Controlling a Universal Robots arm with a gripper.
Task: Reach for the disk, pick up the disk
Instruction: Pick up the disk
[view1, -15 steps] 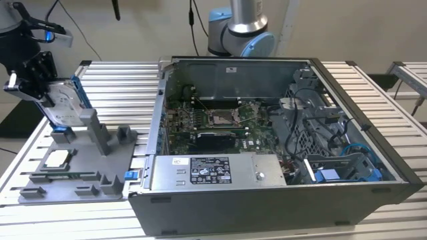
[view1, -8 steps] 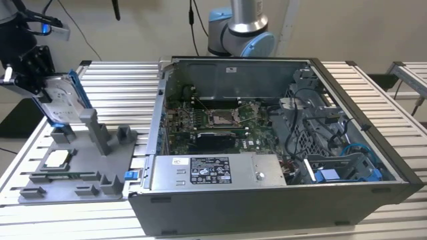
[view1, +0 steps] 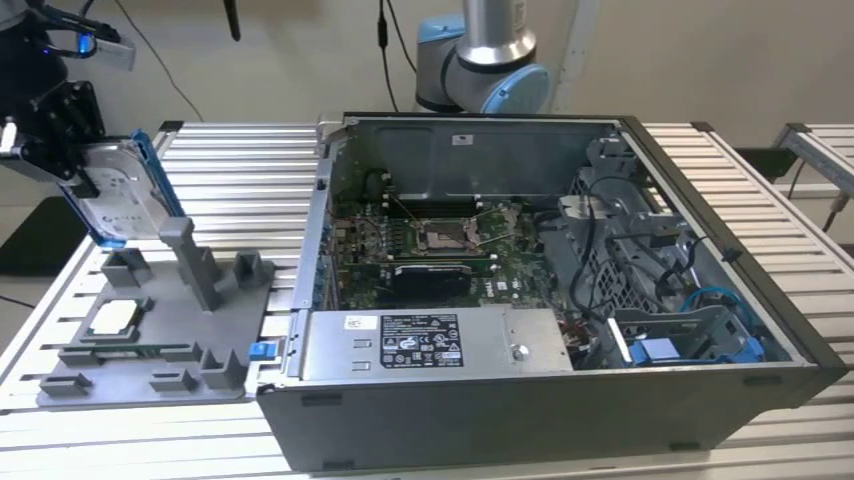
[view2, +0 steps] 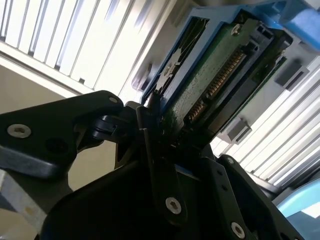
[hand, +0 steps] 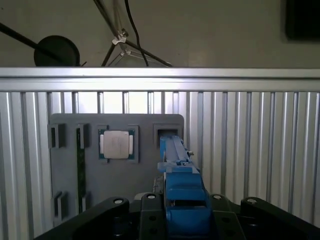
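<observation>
In the exterior view the disk, a flat silver drive with blue rails, hangs on edge in the air at the far left, above the grey fixture tray. My gripper is shut on its upper part. The second wrist view has the disk's green circuit side clamped between the black fingers. Seen from the first wrist view, the disk's blue rail runs out from my gripper over the tray.
A square silver chip sits in a tray pocket. An open computer case with a labelled silver box fills the middle of the slatted metal table. The arm's base stands behind the case.
</observation>
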